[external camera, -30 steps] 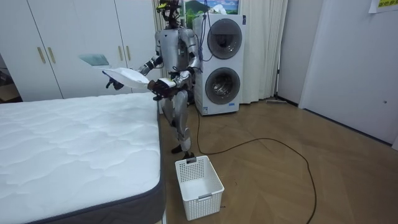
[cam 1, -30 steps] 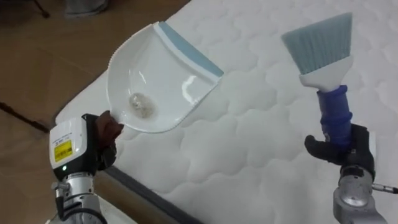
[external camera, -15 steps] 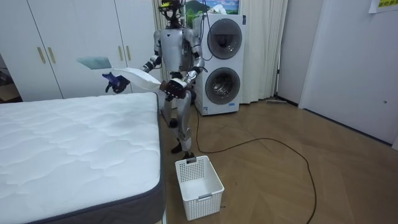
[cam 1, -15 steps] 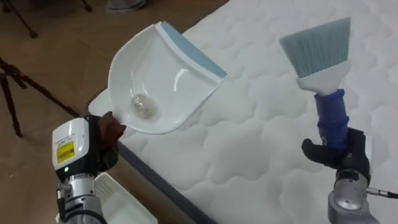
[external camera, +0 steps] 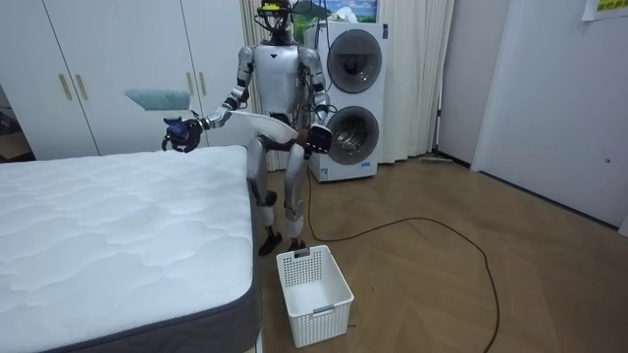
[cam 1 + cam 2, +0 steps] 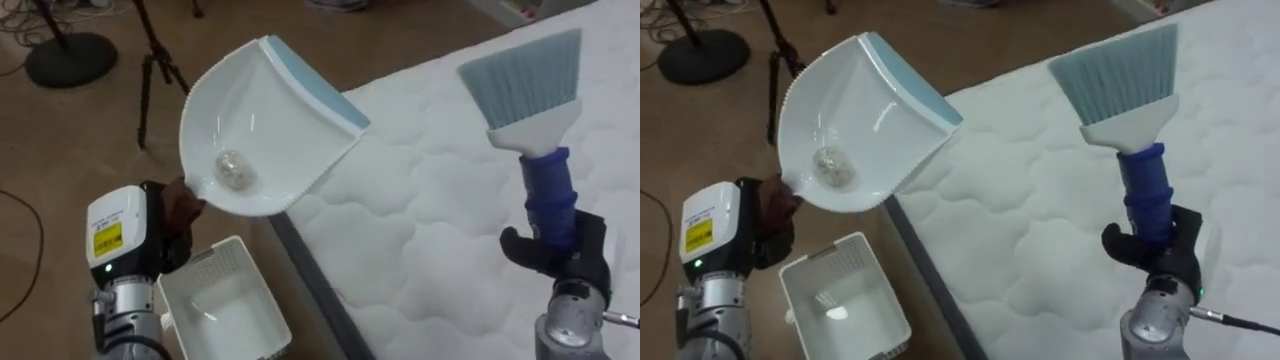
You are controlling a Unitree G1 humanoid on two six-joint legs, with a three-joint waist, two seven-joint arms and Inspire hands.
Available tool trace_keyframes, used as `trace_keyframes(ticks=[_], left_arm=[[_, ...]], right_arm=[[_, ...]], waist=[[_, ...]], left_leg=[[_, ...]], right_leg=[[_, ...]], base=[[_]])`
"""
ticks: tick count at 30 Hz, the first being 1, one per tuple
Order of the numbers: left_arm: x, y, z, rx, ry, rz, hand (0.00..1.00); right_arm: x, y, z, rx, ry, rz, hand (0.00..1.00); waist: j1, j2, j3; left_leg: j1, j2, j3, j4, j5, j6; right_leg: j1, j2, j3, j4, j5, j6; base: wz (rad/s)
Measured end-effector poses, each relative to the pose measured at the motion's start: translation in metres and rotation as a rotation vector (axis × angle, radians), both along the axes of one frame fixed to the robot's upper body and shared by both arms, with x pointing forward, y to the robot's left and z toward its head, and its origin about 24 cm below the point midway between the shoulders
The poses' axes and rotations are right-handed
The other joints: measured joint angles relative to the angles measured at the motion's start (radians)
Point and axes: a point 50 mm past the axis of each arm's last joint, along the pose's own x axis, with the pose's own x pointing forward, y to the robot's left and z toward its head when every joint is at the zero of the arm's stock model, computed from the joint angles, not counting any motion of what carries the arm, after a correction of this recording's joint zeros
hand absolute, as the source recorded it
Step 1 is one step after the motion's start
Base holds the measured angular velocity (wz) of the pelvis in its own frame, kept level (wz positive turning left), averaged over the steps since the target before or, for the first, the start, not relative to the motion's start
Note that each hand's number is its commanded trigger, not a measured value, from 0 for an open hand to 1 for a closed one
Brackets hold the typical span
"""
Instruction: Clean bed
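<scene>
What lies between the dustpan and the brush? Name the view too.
Bare quilted mattress, in the left eye view: nothing rests on it between the dustpan in the left hand and the brush in the right hand.

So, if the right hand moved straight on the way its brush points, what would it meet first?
Probably nothing near: the right hand holds the brush raised above the mattress, bristles toward open air; depth is unclear.
</scene>
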Motion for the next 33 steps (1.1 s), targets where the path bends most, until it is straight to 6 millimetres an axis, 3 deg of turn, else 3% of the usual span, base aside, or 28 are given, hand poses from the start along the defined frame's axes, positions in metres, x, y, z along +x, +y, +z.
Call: trace_keyframes(ticks=[5, 8, 9, 12, 14, 16, 18, 23, 26, 28, 31, 32, 33], left_arm=[[-0.003, -0.001, -0.002, 0.010, 0.009, -0.003, 1.00], [-0.007, 0.000, -0.005, 0.009, 0.026, 0.001, 1.00], [-0.007, -0.001, -0.005, 0.007, 0.026, 0.000, 1.00], [-0.006, -0.002, -0.005, 0.004, 0.020, -0.006, 1.00], [-0.006, -0.002, -0.005, 0.004, 0.022, -0.006, 1.00], [-0.006, -0.003, -0.005, 0.005, 0.019, -0.012, 1.00], [-0.006, -0.003, -0.005, 0.009, 0.012, -0.013, 1.00], [-0.006, -0.004, -0.005, 0.016, 0.007, -0.015, 1.00], [-0.006, -0.001, -0.003, 0.023, 0.003, -0.023, 1.00], [-0.003, 0.002, -0.001, 0.041, -0.002, -0.033, 1.00], [-0.001, 0.002, 0.001, 0.052, -0.007, -0.044, 1.00], [-0.001, 0.002, 0.002, 0.055, -0.006, -0.049, 1.00], [0.000, 0.002, 0.002, 0.056, -0.006, -0.053, 1.00]], right_arm=[[-0.002, 0.000, -0.002, 0.004, 0.011, 0.009, 0.00], [-0.002, 0.000, -0.002, 0.011, 0.015, 0.020, 0.00], [-0.002, 0.000, -0.002, 0.010, 0.014, 0.017, 0.00], [-0.007, -0.002, -0.010, 0.019, 0.045, -0.007, 0.00], [-0.008, -0.003, -0.011, 0.018, 0.052, -0.019, 0.00], [-0.012, -0.005, -0.015, 0.008, 0.069, -0.043, 0.00], [-0.012, -0.006, -0.015, 0.006, 0.070, -0.049, 0.00], [-0.014, -0.005, -0.017, 0.006, 0.072, -0.053, 0.00], [-0.015, -0.006, -0.018, 0.023, 0.073, -0.066, 0.00], [-0.019, -0.007, -0.023, 0.034, 0.096, -0.084, 0.00], [-0.021, -0.010, -0.025, 0.026, 0.110, -0.104, 0.00], [-0.021, -0.010, -0.026, 0.025, 0.113, -0.106, 0.00], [-0.023, -0.011, -0.028, 0.023, 0.124, -0.112, 0.00]], waist=[[0.026, 0.000, 0.0002], [0.028, 0.005, 0.0033], [0.023, 0.010, 0.0065], [-0.008, 0.015, 0.0088], [0.001, 0.016, 0.0089], [-0.005, 0.015, 0.0093], [-0.002, 0.013, 0.0088], [0.013, 0.007, 0.0133], [0.018, 0.004, 0.0148], [-0.006, 0.004, 0.0155], [-0.028, 0.008, 0.0207], [-0.031, 0.009, 0.0229], [-0.038, 0.006, 0.0245]], left_leg=[[-0.001, -0.017, -0.046, 0.003, 0.004, 0.008], [-0.016, -0.020, -0.054, 0.023, 0.000, 0.020], [-0.036, -0.016, -0.032, 0.044, -0.010, 0.023], [-0.091, 0.022, 0.097, 0.086, -0.038, 0.034], [-0.086, 0.006, 0.067, 0.084, -0.038, 0.034], [-0.064, -0.008, 0.041, 0.065, -0.025, 0.042], [-0.059, -0.017, 0.027, 0.064, -0.022, 0.048], [-0.068, -0.020, 0.042, 0.085, -0.031, 0.067], [-0.059, -0.033, 0.025, 0.104, -0.047, 0.074], [-0.045, -0.036, -0.019, 0.096, -0.041, 0.080], [-0.033, -0.041, -0.066, 0.097, -0.036, 0.077], [-0.029, -0.043, -0.075, 0.096, -0.034, 0.073], [-0.019, -0.049, -0.091, 0.084, -0.032, 0.049]], right_leg=[[0.009, -0.001, -0.001, -0.001, 0.000, 0.001], [0.022, -0.003, -0.041, -0.006, -0.002, 0.006], [0.026, -0.004, -0.064, -0.011, -0.008, 0.009], [0.022, -0.012, -0.115, -0.002, -0.032, 0.018], [-0.002, -0.015, -0.100, 0.034, -0.042, 0.017], [-0.011, -0.020, -0.040, 0.058, -0.045, 0.014], [-0.011, -0.024, -0.017, 0.081, -0.049, 0.020], [-0.049, -0.052, -0.032, 0.200, -0.072, 0.043], [-0.101, -0.061, -0.008, 0.308, -0.082, 0.046], [-0.154, -0.038, 0.025, 0.377, -0.114, 0.038], [-0.220, -0.008, 0.039, 0.344, -0.115, 0.031], [-0.227, -0.001, 0.049, 0.325, -0.111, 0.027], [-0.237, 0.011, 0.068, 0.279, -0.098, 0.016]], base=[[0.32], [0.32], [0.54], [0.56], [0.33], [0.44], [0.28], [0.09], [0.05], [0.46], [0.52], [0.55], [0.49]])
